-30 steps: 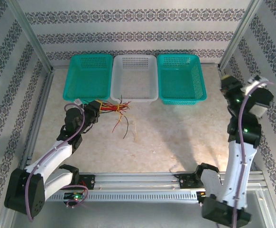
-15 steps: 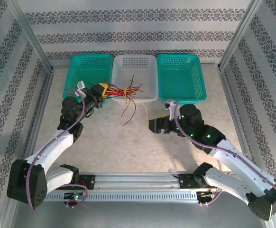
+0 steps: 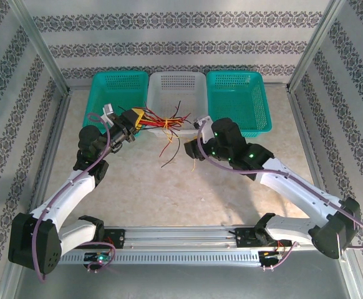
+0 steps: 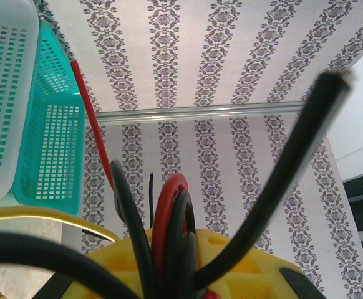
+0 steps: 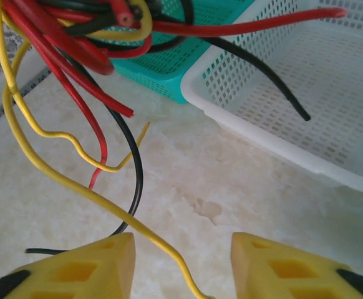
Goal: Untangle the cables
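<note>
Holds the cables (image 3: 159,121) clenched in the left fingers (image 3: 135,117), lifted off the tabletop (image 3: 219,187) right at the near rim of the white basket (image 3: 178,87). Fans red, black and yellow strands out to the right of the grip, with several ends drooping toward the tabletop and a few reaching over the white basket's rim. Sets the right fingers (image 5: 82,271) spread apart, well above the tabletop and just beside the drooping ends, with one thin yellow strand running through the gap; cannot tell whether it touches either finger. Puts the two pairs of fingers near each other, the bundle between them. Lines three baskets edge to edge along the far wall (image 3: 181,43): left teal basket (image 3: 116,84), white basket, right teal basket (image 3: 237,93). Offers a broad stretch of tabletop from the basket fronts down to the near rail (image 3: 181,235), bounded at the side by the metal frame (image 3: 50,156). Gives little room at the far side, where basket rims meet the hanging strands.
</note>
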Tool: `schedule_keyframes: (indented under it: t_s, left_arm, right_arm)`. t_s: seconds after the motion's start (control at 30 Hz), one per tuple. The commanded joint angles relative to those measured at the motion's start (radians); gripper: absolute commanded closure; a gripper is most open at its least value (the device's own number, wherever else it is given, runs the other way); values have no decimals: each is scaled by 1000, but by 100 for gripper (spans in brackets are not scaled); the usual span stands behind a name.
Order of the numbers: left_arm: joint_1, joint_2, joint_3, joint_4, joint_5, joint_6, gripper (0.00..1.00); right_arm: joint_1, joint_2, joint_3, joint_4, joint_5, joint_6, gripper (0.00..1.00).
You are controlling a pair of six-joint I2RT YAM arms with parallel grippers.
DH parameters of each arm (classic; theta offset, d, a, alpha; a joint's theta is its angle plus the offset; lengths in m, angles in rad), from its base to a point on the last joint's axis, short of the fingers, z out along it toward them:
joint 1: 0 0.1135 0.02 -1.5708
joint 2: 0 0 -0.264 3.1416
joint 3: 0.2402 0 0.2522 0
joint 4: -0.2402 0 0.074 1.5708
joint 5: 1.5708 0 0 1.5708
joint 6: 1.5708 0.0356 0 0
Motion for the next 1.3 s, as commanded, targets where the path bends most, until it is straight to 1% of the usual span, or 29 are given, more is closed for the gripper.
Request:
schedule_keyframes:
  t_s: [0.0,0.03,0.07,0.1,0.13,0.17,0.23,0.27,0.33,0.4,0.47,0.53,0.57,0.67,0.7,0.77,0.83,0.87,0.9,0.97,1.03,1.1,1.17,1.27]
  left_arm:
    - [-6,-20,4,72,13,-45,100]
    - [-5,-13,2,88,17,-56,100]
    - [-5,-2,0,104,20,-65,100]
    - [-6,7,-2,119,26,-75,100]
    - [-6,16,-4,133,30,-83,100]
    - [-6,24,-6,147,33,-90,100]
    - [-5,31,-8,160,32,-93,100]
    - [-5,26,-12,153,26,-89,100]
    - [-4,19,-11,134,21,-71,100]
    - [-3,7,-12,114,13,-54,100]
    - [3,-11,-19,78,-5,-36,100]
    - [13,-36,-29,24,-31,-14,100]
    - [16,-45,-30,-8,-46,-8,100]
    - [29,-65,-28,-91,-79,12,100]
    - [34,-75,-29,-116,-96,13,100]
    - [53,-97,-33,-156,-125,19,100]
    - [80,-118,-28,-192,-129,46,100]
    - [86,-122,-24,-210,-126,58,100]
    - [92,-128,-20,-239,-127,69,100]
    - [96,-135,-21,-293,-132,88,100]
    - [95,-135,-38,-322,-135,96,100]
    - [95,-134,-65,-328,-134,97,100]
    - [94,-131,-89,-331,-129,106,100]
    - [76,-115,-115,-344,-107,125,100]
  right_arm:
    - [12,-5,20,32,30,-30,59]
    - [11,-7,12,35,31,-28,57]
    - [11,-9,4,40,29,-26,51]
    - [11,-10,-1,44,26,-23,42]
    - [11,-9,-6,48,18,-21,38]
    - [11,-5,-9,51,9,-20,42]
    - [12,5,-7,49,-1,-18,63]
    - [11,9,-6,50,-1,-17,72]
    - [11,7,-5,50,2,-20,86]
    - [10,-9,-12,45,37,-23,100]
    - [8,-37,-30,37,106,-25,100]
    - [-10,-79,-68,34,149,-26,100]
    - [-18,-97,-91,33,163,-26,100]
    - [-25,-157,-186,22,272,-22,100]
    - [-27,-174,-214,8,328,-10,100]
    - [-35,-193,-250,-53,479,38,100]
    - [-71,-207,-272,-148,643,122,100]
    - [-99,-223,-281,-186,675,162,100]
    - [-142,-251,-294,-210,676,194,100]
    - [-235,-329,-320,-232,639,244,100]
    - [-349,-403,-332,-249,569,280,100]
    - [-435,-443,-327,-256,503,287,100]
    - [-474,-460,-310,-254,452,281,100]
    - [-473,-454,-271,-269,423,271,100]
